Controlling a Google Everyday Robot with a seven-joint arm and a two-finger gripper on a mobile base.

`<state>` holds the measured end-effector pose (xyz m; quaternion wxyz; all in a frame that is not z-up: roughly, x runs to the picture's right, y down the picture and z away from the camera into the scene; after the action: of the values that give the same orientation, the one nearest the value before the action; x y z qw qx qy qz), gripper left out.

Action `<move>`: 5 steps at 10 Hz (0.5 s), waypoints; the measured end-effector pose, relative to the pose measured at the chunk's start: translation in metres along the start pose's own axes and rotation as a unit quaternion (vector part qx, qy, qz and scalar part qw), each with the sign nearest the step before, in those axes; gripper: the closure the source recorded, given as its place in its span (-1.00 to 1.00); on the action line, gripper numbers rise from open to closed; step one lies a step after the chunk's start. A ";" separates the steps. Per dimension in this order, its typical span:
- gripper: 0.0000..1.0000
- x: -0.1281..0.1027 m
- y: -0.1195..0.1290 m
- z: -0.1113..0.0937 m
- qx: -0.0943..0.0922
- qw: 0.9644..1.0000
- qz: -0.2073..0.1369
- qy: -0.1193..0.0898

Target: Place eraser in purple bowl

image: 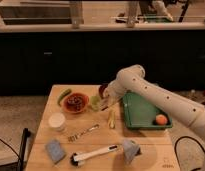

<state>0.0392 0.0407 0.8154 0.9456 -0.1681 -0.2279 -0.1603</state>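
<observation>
The purple bowl (pixel 102 90) stands at the back middle of the wooden table (pixel 146 145), partly covered by my arm. My gripper (pixel 107 101) hangs just in front of and beside the bowl, over the pale-green cup (pixel 95 103). I cannot make out the eraser anywhere; it is hidden or out of view.
An orange bowl with dark contents (pixel 75 102) and a green vegetable (pixel 63 95) sit left of the cup. A white cup (pixel 57 121), fork (pixel 83 132), blue-grey sponge (pixel 55 150), black-and-white brush (pixel 93 155) and grey object (pixel 130 149) lie nearer. A green tray (pixel 141 107) holds an orange (pixel 160 119).
</observation>
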 end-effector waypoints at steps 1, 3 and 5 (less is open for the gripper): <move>0.97 0.002 -0.001 0.001 0.001 1.000 -0.001 0.000; 0.97 0.004 -0.004 0.000 0.003 1.000 -0.001 0.001; 0.97 0.004 -0.004 -0.007 0.006 1.000 0.008 0.002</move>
<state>0.0436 0.0339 0.8126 0.9483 -0.1635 -0.2257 -0.1516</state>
